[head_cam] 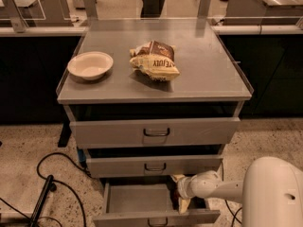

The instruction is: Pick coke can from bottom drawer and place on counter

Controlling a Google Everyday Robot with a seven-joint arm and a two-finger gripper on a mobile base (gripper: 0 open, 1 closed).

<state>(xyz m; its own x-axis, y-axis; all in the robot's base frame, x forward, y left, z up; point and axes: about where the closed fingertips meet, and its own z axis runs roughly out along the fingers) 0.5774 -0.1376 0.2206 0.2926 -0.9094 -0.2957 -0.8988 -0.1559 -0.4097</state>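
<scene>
The bottom drawer stands pulled open at the foot of the grey cabinet, its floor bare on the left side. My gripper reaches down into its right half from the right, on the end of my white arm. A small dark shape sits right at the gripper; I cannot tell whether it is the coke can, which does not show clearly. The counter above is flat and grey with low side rims.
A white bowl sits on the counter's left and a yellow-brown chip bag at its middle. The top drawer and middle drawer stand slightly out. Black cables lie on the floor to the left. A glass-panelled ledge runs behind.
</scene>
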